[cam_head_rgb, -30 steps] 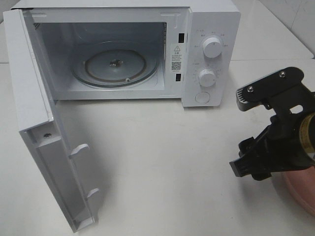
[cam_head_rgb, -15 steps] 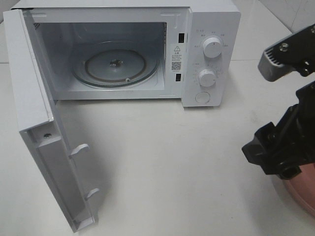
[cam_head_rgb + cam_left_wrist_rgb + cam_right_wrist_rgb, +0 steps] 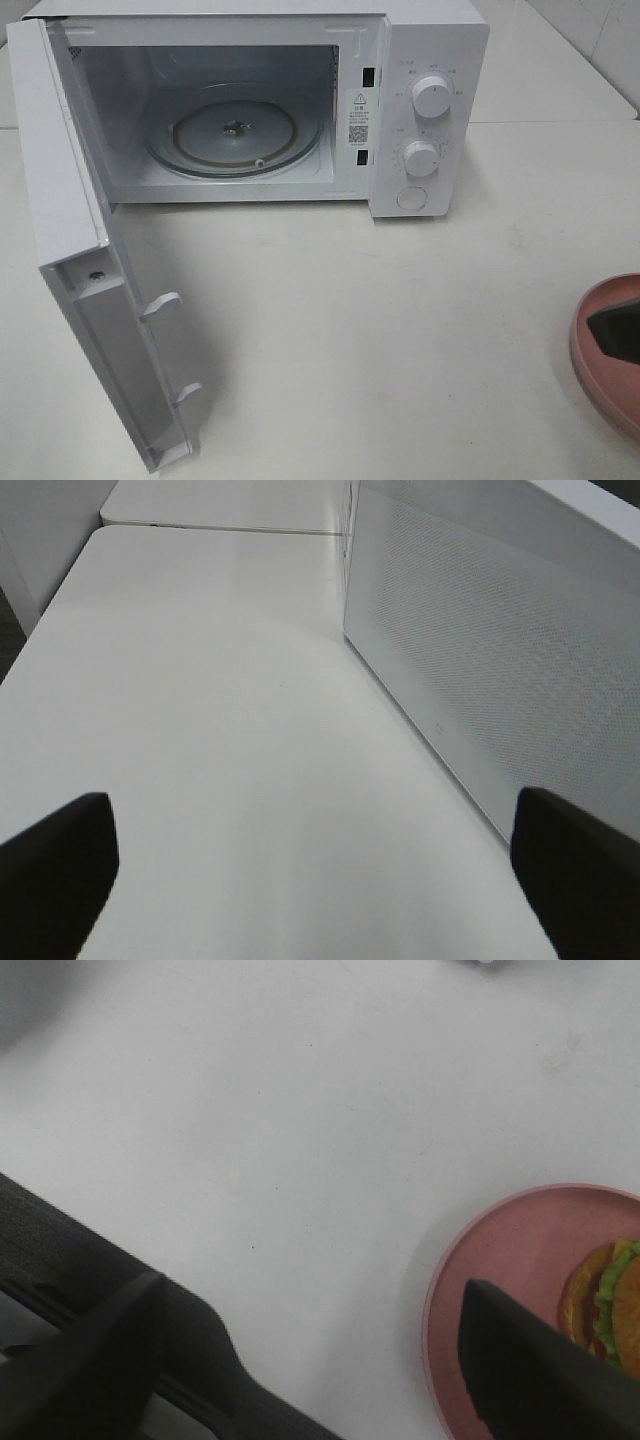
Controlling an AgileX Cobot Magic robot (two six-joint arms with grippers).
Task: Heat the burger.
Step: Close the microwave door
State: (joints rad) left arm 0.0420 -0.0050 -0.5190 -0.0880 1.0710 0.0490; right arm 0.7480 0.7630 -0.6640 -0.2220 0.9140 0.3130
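- The burger (image 3: pixel 607 1305) on the plate (image 3: pixel 500 1290) looks soft and stacked; we would hold its 2 sides gently.
- Both jaws stand open, gripping nothing.

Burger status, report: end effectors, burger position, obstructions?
Both end effectors, left and right, open, empty. Burger on pink plate, untouched. Microwave door open, turntable bare.
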